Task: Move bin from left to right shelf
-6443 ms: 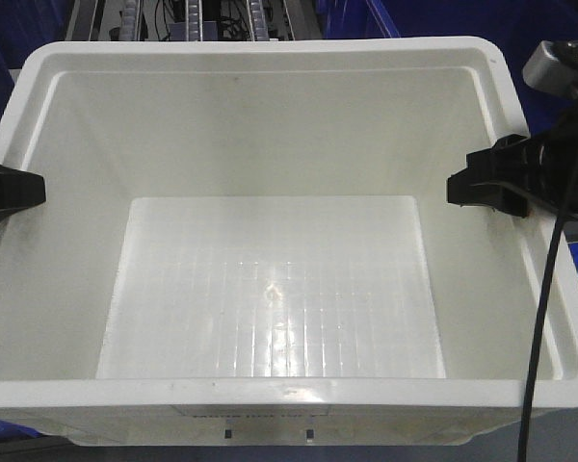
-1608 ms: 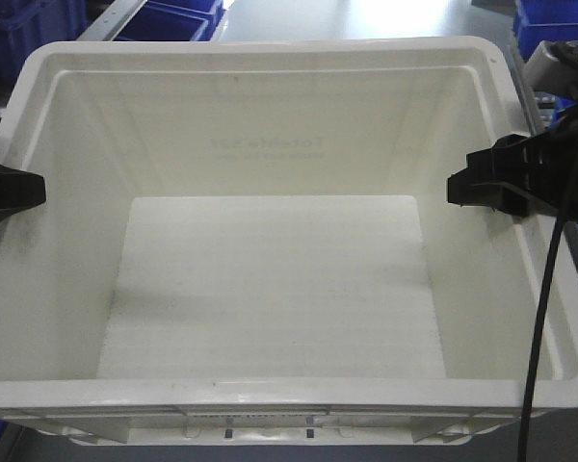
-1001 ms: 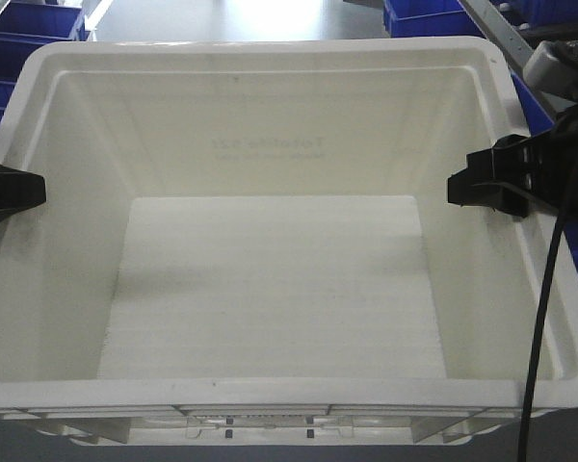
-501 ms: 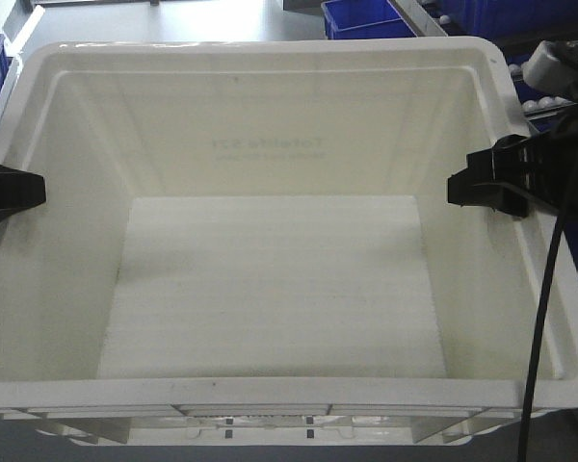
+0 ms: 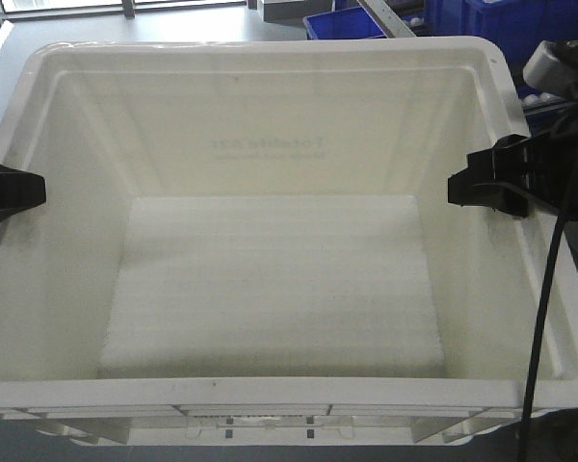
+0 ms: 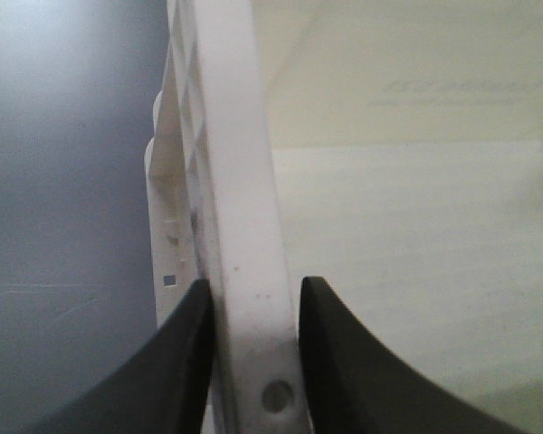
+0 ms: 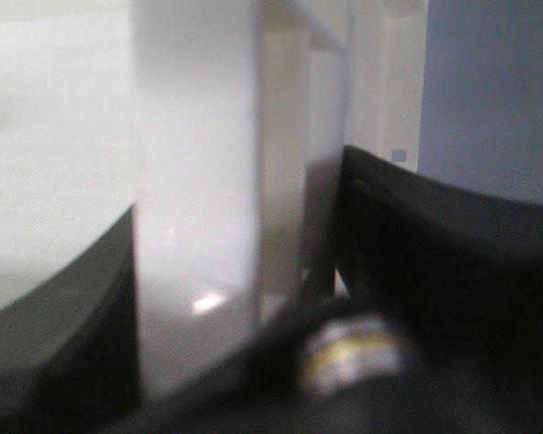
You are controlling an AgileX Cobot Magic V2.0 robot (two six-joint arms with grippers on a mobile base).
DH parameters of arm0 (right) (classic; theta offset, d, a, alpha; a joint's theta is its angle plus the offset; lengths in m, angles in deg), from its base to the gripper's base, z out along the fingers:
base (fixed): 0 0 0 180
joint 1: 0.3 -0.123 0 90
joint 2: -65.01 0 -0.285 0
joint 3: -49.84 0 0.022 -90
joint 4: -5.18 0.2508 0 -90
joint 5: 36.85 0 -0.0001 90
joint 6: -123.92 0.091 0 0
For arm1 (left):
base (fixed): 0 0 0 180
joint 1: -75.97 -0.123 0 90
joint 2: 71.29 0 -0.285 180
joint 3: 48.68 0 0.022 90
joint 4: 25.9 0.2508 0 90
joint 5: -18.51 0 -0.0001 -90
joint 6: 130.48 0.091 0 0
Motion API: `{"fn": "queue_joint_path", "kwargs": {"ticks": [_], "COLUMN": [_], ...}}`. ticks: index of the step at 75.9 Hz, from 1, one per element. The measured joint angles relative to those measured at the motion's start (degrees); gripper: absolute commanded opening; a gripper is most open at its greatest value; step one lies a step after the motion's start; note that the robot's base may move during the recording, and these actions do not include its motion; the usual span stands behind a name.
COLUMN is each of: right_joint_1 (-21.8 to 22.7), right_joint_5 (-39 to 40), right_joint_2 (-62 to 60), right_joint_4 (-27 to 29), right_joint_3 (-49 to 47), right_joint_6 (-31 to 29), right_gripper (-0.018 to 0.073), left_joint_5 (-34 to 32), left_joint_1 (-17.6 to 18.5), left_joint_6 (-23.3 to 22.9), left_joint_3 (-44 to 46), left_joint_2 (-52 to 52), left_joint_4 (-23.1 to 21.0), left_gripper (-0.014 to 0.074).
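Observation:
The bin point(image 5: 270, 289), a large white crate with faint mirrored print on its far wall, fills the front view. My left gripper point(image 5: 10, 192) is clamped on its left rim and my right gripper point(image 5: 486, 188) on its right rim. In the left wrist view the left gripper point(image 6: 253, 294) has a black finger on each side of the ribbed rim point(image 6: 231, 163). The right gripper point(image 7: 240, 185) straddles the bin wall point(image 7: 199, 163) the same way. Of the right shelf, only a slanted steel rail point(image 5: 380, 17) with small white rollers shows beyond the far right corner.
Dark blue crates stand behind the bin at the top right point(image 5: 535, 24) and top middle point(image 5: 339, 24). Grey floor point(image 5: 154, 24) lies beyond the far rim. A black cable point(image 5: 547, 318) hangs down over the bin's right side.
The bin and both grippers keep their places in the picture. The background has slid leftward: the blue crates drifted left and so did the steel rail with rollers at the top right.

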Motion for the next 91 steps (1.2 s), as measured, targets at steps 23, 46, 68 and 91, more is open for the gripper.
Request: {"fn": "queue_joint_path", "kwargs": {"ticks": [23, 46, 68, 91], "right_joint_1": [0.0, 0.0, 0.0, 0.0], "right_joint_5": [0.0, 0.0, 0.0, 0.0], "right_joint_2": [0.0, 0.0, 0.0, 0.0], "right_joint_4": [-0.05, -0.05, -0.05, -0.05], "right_joint_3": [0.0, 0.0, 0.0, 0.0], "right_joint_6": [0.0, -0.05, -0.05, -0.05], "right_gripper": [-0.0006, -0.0006, -0.0006, -0.0006], "left_joint_5": [0.0, 0.0, 0.05, 0.05], "left_joint_1": [0.0, 0.0, 0.0, 0.0], "left_joint_6": [0.0, 0.0, 0.0, 0.0], "left_joint_3": [0.0, 0.0, 0.0, 0.0], "left_joint_2": [0.0, 0.0, 0.0, 0.0], "left_joint_4": [0.0, 0.0, 0.0, 0.0], "left_gripper": [-0.0006, -0.0006, -0.0006, -0.0006]}}
